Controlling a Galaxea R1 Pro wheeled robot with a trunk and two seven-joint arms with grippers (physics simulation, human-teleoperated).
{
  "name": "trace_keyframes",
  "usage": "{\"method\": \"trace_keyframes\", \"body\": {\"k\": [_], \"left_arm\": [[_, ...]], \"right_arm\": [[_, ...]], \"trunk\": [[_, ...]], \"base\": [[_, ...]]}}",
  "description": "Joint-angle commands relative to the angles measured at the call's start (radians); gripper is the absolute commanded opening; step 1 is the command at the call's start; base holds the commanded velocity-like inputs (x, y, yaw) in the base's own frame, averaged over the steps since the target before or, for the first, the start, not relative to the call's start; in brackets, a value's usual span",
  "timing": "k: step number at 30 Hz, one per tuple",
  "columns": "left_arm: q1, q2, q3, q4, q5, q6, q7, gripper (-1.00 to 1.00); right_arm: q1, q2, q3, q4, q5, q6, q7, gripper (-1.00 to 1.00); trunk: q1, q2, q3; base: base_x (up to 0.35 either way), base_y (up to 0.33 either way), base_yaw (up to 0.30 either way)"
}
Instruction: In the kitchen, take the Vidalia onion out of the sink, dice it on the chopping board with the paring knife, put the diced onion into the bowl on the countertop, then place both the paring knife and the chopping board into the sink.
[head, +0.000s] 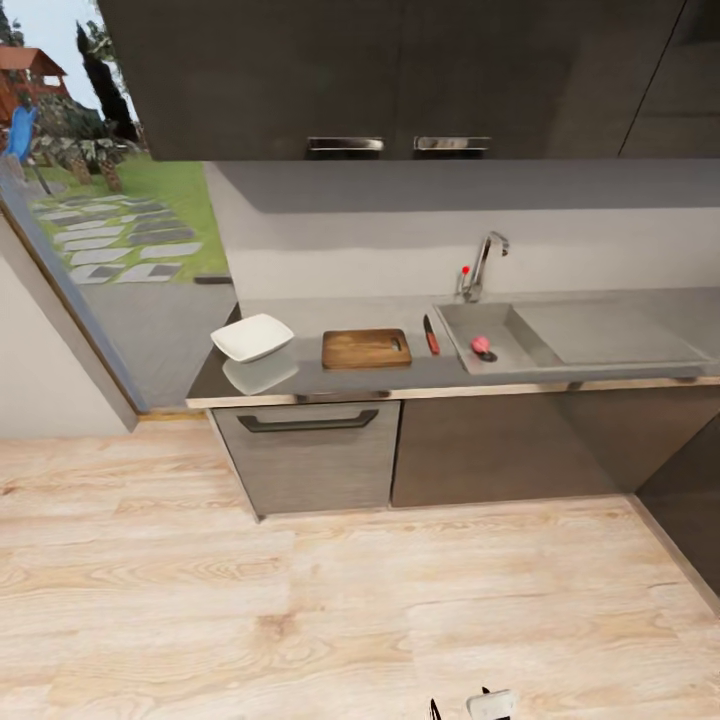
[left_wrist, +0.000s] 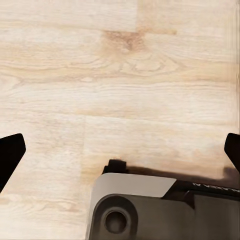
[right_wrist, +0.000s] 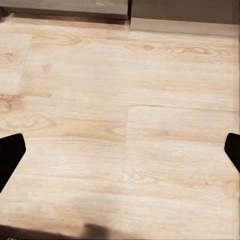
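Pale wood floor (head: 300, 600) separates the robot from the surface (head: 330, 375); nothing is started. Vidalia onion (head: 481, 345) sits in the sink (head: 530, 350), paring knife (head: 431, 336) beside chopping board (head: 366, 348), bowl (head: 252, 337) far left. Both tools gape wide, empty.

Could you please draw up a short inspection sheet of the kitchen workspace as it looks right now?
Surface: grey countertop, wood front edge.
Job's things: white bowl at the left end; chopping board beside it; paring knife between board and sink; Vidalia onion whole, in the basin.
Clutter: nothing seen.
Grippers: left gripper and right gripper both open, empty, over the wood floor.
Cables: nothing seen.
Surroundings: dark cabinets, chrome tap, glass door onto a garden.
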Motion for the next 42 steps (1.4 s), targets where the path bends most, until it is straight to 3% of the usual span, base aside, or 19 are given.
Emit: {"method": "trace_keyframes", "body": {"k": [1, 42], "left_arm": [[-0.001, 0.000, -0.009, 0.001, 0.004, -0.004, 0.006, 1.00], [-0.001, -0.002, -0.009, 0.001, 0.002, -0.005, 0.006, 1.00]], "right_arm": [[-0.001, 0.000, -0.005, 0.001, 0.011, -0.002, -0.007, 1.00], [-0.001, 0.003, -0.005, 0.001, 0.010, -0.003, -0.007, 1.00]], "trunk": [[0.001, -0.002, -0.002], [0.001, -0.002, -0.002]], "base": [[0.176, -0.253, 0.000], [0.030, -0.329, 0.000]]}}
